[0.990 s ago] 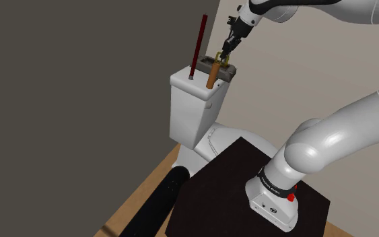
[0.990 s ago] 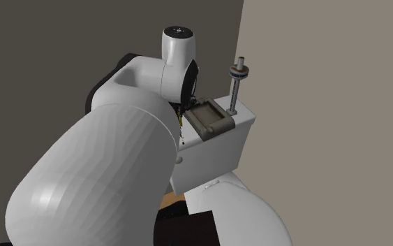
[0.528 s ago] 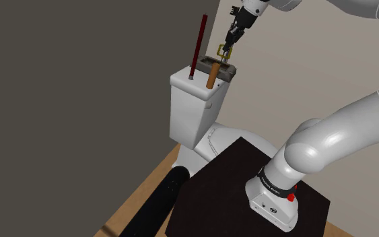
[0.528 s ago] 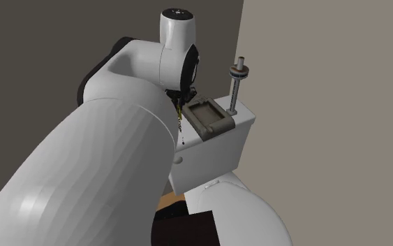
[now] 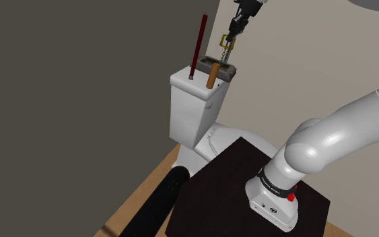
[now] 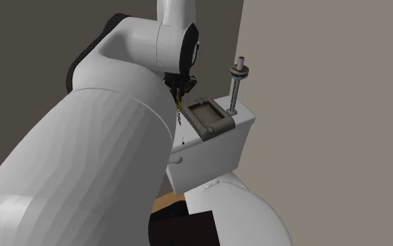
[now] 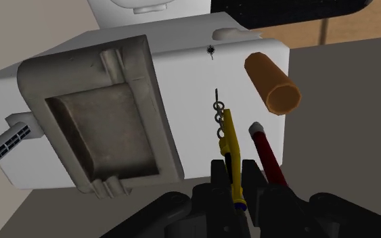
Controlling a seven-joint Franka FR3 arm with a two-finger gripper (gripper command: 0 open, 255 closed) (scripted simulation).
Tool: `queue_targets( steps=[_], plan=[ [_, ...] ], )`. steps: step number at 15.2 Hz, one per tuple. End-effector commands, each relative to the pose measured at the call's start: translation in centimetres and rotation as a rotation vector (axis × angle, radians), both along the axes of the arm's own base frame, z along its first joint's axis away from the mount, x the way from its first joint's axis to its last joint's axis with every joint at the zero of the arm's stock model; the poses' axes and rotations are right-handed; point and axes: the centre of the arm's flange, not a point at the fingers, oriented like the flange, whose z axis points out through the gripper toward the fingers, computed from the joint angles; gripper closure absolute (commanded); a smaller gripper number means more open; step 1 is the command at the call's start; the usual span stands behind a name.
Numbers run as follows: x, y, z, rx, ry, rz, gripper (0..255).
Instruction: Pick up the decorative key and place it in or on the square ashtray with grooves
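My gripper (image 5: pixel 232 35) hangs high over the white toilet tank, shut on a yellow decorative key (image 5: pixel 226 47) that dangles below the fingers with its chain end down. In the wrist view the key (image 7: pixel 229 142) sticks out from between the shut fingers of the gripper (image 7: pixel 236 181), above bare tank lid (image 7: pixel 189 74) and beside the square grey-brown ashtray (image 7: pixel 104 128). The ashtray (image 5: pixel 224 68) lies on the lid and holds nothing. In the second exterior view the key (image 6: pixel 179 112) hangs from the gripper (image 6: pixel 179 91), just off the second exterior view's left of the ashtray (image 6: pixel 209 116).
A brown cylinder (image 5: pixel 213 74) leans on the lid in front of the ashtray, and a thin red rod (image 5: pixel 198 44) stands at the tank's corner. A ringed grey post (image 6: pixel 236 85) rises past the ashtray's other side. The wall is close behind the tank (image 5: pixel 194 111).
The gripper has risen straight up with the key, which now hangs well above the lid. Nothing else has moved.
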Motion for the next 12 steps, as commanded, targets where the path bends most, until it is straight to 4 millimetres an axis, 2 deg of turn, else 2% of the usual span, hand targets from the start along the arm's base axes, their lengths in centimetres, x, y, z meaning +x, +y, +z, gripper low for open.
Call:
queue_targets(
  steps=[1,5,12],
  plan=[
    [0.0,0.0,1.0,0.000,0.001,0.000,255],
    [0.0,0.0,3.1,0.000,0.001,0.000,255],
    [5.8,-7.3,2.9,0.000,0.001,0.000,255]
  ],
)
